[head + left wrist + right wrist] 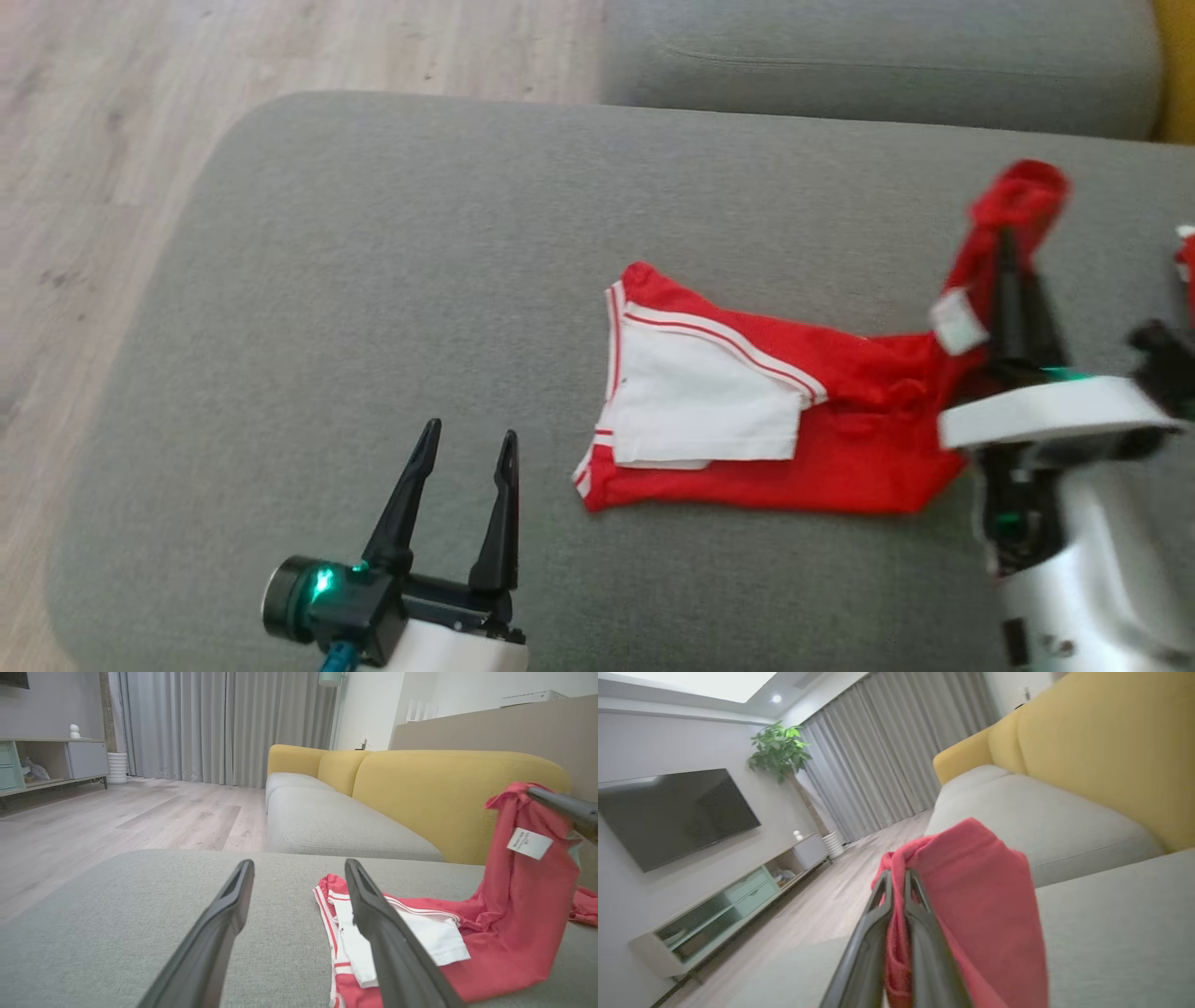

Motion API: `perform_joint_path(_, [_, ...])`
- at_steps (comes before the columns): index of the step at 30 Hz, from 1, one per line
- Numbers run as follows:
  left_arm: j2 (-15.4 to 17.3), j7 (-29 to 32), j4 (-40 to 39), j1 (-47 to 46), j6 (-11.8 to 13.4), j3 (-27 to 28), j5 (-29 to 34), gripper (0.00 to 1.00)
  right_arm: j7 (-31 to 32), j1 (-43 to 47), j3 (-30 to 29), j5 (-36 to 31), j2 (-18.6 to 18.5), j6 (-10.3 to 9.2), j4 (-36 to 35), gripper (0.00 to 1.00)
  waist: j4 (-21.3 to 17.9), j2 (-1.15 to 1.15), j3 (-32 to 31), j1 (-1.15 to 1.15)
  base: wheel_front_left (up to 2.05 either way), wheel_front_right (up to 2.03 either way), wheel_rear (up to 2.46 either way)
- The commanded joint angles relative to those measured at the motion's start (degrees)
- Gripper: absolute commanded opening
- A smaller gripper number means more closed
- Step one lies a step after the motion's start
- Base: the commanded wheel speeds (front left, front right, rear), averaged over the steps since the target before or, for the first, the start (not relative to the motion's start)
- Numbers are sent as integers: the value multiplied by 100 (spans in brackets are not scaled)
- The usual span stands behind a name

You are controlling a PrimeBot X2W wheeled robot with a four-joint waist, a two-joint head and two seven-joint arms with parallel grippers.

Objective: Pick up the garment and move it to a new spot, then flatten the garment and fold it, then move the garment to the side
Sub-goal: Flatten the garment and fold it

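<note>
1. Garment [747,420]: red shorts with a white panel and white stripes. They lie mostly flat on the right half of the grey cushion [373,280]. The right-hand end is raised off the surface, and a white label [959,320] hangs just below the raised part.
2. Right gripper [899,875]: the fingers are pressed together, pinching a bunch of red cloth at the raised end. The fabric drapes over the tips.
3. Left gripper [470,431]: the fingers are spread wide and hold nothing. It hovers over the cushion's front, apart from the garment's striped edge.
4. Hazard A: the pinch takes only a small bunch near one end. A quick lift could let the weight of the trailing cloth pull it free.
5. Hazard B: hanging from a single point, the shorts would probably twist and land crumpled, which would make flattening harder.
6. Hazard C: the trailing end, dragged across the cushion, might snag on the open left fingers or slip over the edge to the wooden floor [93,140].
</note>
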Motion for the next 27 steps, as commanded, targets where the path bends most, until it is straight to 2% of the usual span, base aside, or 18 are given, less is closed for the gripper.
perform_joint_path(1, [-77, -46, -143, -104, -20, 176, 53, 100, 40, -151, 240, 5, 49, -4, -241, 0, 114, 0, 12, 0, 0, 0, 0])
perform_joint_path(8, [-109, -46, -95, -157, -89, 163, 81, 100, 154, -273, 1196, 57, 168, -4, -119, 0, 537, 0, 56, 0, 0, 0, 0])
perform_joint_path(11, [-120, -46, -74, -185, -104, 132, 85, 100, 121, -371, 1838, 200, 177, -4, 144, 0, 792, 0, 103, 0, 0, 0, 0])
perform_joint_path(18, [-128, -46, -65, -236, -123, 109, 82, 100, 47, -532, 2635, 406, 178, -4, 834, 0, 1185, 0, 235, 0, 0, 0, 0])
perform_joint_path(19, [-128, -46, -67, -239, -125, 111, 80, 100, 58, -559, 2726, 423, 179, -4, 946, 12, 1219, 0, 256, 0, 0, 0, 0])
perform_joint_path(20, [-129, -46, -70, -240, -122, 121, 77, 100, 51, -583, 2812, 456, 179, -4, 1029, 100, 1236, 0, 275, 0, 0, 0, 0])
perform_joint_path(23, [-130, -46, -89, -223, -99, 176, 68, 100, -38, -640, 3115, 649, 179, -4, 1095, 100, 1211, 0, 311, 0, 0, 0, 0])
perform_joint_path(27, [-130, -46, -92, -198, -67, 240, 55, 100, -177, -701, 3347, 584, 179, -4, 1076, 100, 1059, 0, 289, 0, 0, 0, 0])
